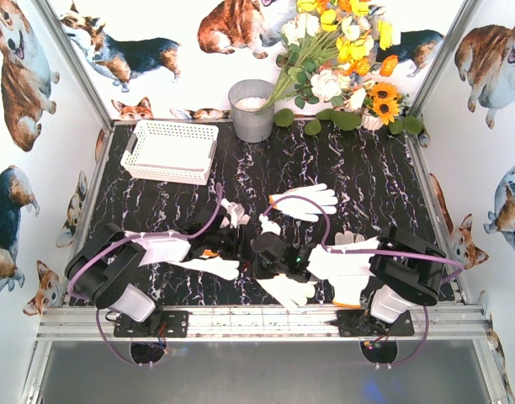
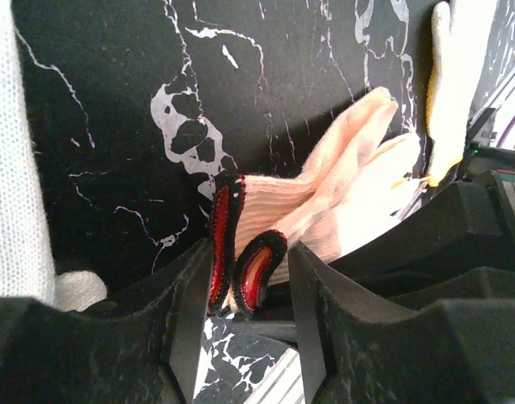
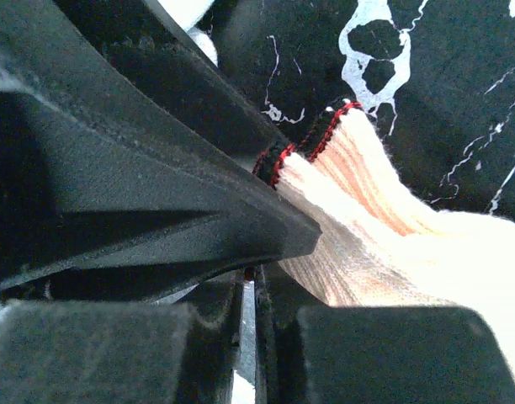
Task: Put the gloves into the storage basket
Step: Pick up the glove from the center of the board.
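Black two-finger left gripper (image 2: 251,282): jaws narrow, part open around the red-and-black cuff of a pale knit glove (image 2: 333,210) lying on the marble tabletop (image 2: 114,126); we judge a handover. Black right gripper (image 3: 251,290): closed tight, apparently on the same glove. White lattice plastic basket (image 1: 167,173): upper left, well apart, glove-free.

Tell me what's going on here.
Both arms are at one glove near the front middle of the table. The left gripper is part open at its red-trimmed cuff. The right gripper is shut right beside the same glove, though it is unclear whether it pinches any fabric. Several other gloves lie loose on the table, and the storage basket at the far left looks empty.
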Controlling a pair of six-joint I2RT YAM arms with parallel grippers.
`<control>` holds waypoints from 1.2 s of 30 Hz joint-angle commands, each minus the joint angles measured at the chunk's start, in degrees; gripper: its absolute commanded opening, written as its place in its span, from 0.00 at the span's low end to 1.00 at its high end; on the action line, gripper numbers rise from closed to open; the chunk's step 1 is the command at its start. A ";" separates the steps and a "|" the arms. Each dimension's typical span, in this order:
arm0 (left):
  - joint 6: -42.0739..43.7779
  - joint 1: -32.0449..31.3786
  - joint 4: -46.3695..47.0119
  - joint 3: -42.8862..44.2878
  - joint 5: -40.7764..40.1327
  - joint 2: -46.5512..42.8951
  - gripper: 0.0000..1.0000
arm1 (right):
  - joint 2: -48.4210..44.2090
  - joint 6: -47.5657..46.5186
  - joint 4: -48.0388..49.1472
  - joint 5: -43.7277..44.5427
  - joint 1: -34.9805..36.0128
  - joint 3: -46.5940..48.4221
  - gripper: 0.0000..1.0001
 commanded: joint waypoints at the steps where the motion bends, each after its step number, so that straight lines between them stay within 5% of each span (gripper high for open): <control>1: 4.57 -2.26 -6.96 1.40 -2.94 0.52 0.37 | 1.58 -1.78 -3.16 0.17 -0.40 -2.15 0.00; 7: 6.32 -2.31 -10.72 2.01 -5.23 -1.77 0.38 | -5.19 -6.72 -9.48 -4.69 -0.39 2.16 0.20; 16: 9.96 -2.22 -17.67 4.84 -9.79 -8.99 0.47 | -18.36 -17.68 -30.23 -0.70 -1.53 7.54 0.43; 21: 10.38 -1.56 -19.39 5.62 -11.52 -13.83 0.54 | -22.43 -24.93 -28.76 -2.29 -5.37 7.06 0.51; 36: 9.04 2.53 -20.95 3.48 -13.37 -20.76 0.67 | 0.09 -47.56 -36.78 -5.22 -9.70 23.40 0.49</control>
